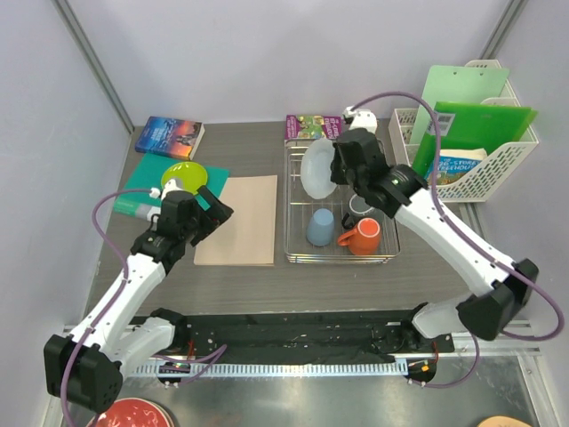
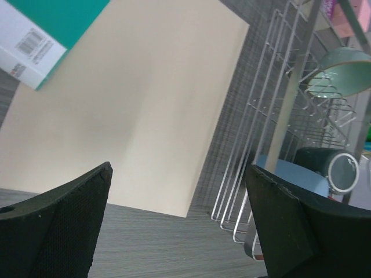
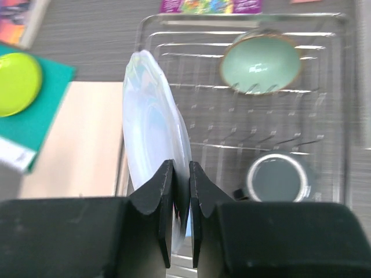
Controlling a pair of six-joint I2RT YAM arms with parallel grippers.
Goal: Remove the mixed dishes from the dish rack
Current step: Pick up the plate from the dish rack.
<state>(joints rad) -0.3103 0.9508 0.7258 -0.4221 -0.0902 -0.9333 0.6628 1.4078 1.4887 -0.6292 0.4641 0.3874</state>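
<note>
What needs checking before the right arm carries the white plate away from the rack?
1. Right claw shut on the rim of the white plate: ok.
2. Plate held in the air above the dish rack: ok.
3. Sage-green bowl apart from the plate: ok.
4. Left claw open, empty and outside the rack: ok.
5. Plate's bottom edge free of the rack: ok.
</note>
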